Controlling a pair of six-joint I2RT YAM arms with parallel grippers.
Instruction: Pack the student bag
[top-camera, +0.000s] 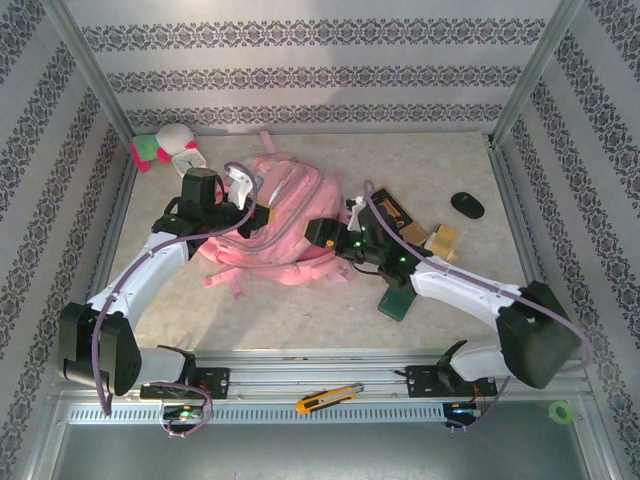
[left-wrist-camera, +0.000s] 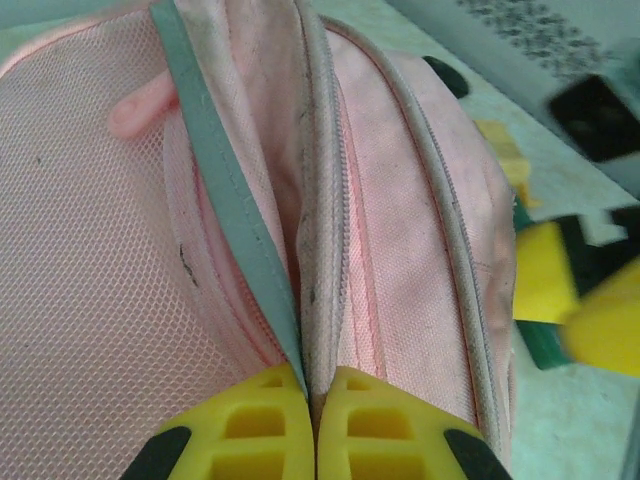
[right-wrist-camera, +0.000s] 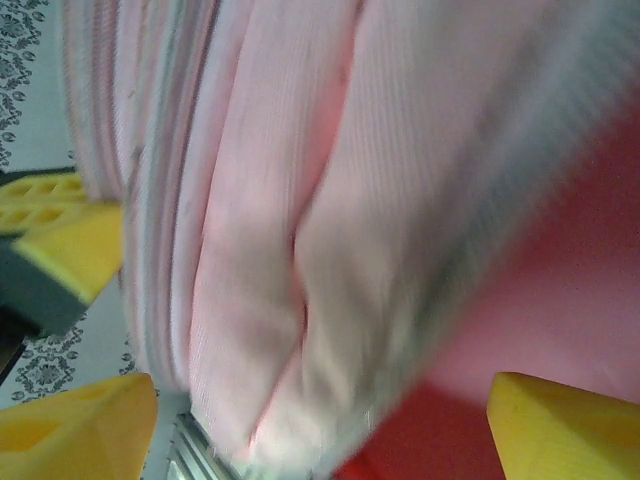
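Two claws crowd the student bag: the left claw is pinched closed on its grey-edged zip seam, and the right claw gapes wide against its right side. Behind the bag to the left lies a plush toy; right of it a dark green slab, tan blocks, a black oval. The bag is pink, mesh-fronted, slumped on the pale bench, patterned walls around

the student bag lies in the middle of the surface. behind it, in the far left corner, sits a plush toy. right of the bag lie small blocks, and farther right a mouse. a box cutter rests on the near rail.
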